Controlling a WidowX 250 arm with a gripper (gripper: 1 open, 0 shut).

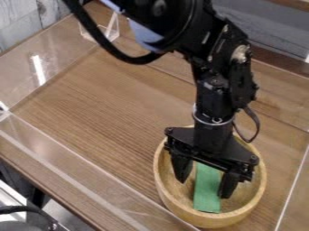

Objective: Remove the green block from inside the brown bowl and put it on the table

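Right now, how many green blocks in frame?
1. The green block lies inside the brown bowl at lower right, between the open jaws of the gripper. The arm may hide part of the bowl.

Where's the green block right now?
The green block lies inside the brown bowl at the lower right of the camera view, between the fingers of the open tool.

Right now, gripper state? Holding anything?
Gripper: open, jaws straddling the green block in the brown bowl, nothing held.
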